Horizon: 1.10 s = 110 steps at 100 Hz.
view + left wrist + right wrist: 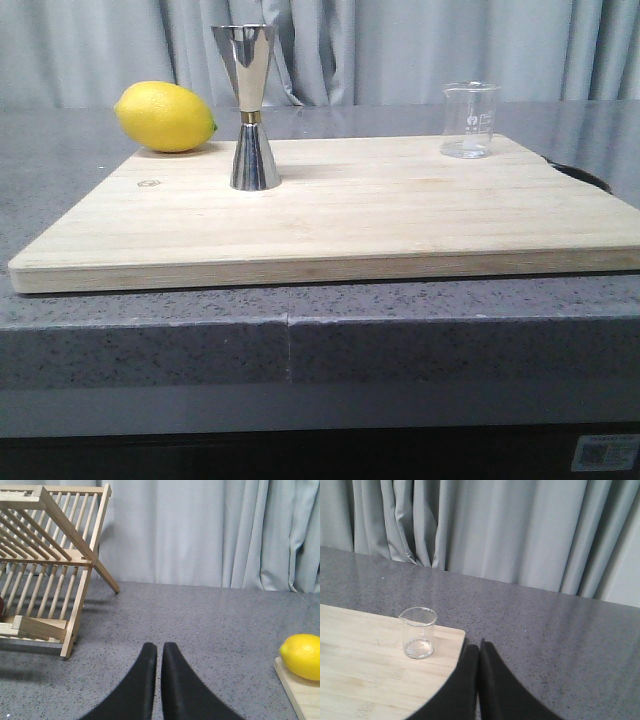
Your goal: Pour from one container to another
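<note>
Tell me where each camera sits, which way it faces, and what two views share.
Front view: low before the counter, facing forward at jigger, beaker; no robot parts.
Left wrist view: behind the closed left gripper, facing drying rack; shares lemon with front.
Right wrist view: behind the closed right gripper; shares the beaker with front.

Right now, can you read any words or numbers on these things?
None can be read.
Glass beaker: white printed marks, too small and blurred.
Sticker at the counter's lower front: a code pattern and tiny print, unreadable.
Cutting board: small round stamp, illegible.
</note>
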Motion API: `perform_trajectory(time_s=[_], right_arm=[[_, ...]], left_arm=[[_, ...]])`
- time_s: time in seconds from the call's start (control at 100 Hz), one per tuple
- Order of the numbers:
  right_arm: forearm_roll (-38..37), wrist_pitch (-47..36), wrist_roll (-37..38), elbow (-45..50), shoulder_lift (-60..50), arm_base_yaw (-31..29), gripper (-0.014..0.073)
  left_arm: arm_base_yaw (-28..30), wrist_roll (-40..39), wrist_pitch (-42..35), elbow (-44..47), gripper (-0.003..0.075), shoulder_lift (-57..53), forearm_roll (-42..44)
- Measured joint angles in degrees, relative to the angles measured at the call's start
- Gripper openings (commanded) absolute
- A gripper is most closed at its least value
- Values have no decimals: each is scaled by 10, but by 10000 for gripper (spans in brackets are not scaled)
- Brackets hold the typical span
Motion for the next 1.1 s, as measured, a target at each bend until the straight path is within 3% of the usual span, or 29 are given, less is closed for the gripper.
perform_trajectory(time_s=[0.56, 0.83, 1.1], right_arm=[[-1, -1, 0, 0, 0, 0, -46], [-1, -1, 0, 0, 0, 0, -46], [-1, -1, 0, 0, 0, 0, -46]], left_arm=[[0, 0, 22, 0, -8, 0, 0], [-41, 0, 24, 0, -8, 0, -4], [-43, 0, 25, 0, -8, 0, -4]])
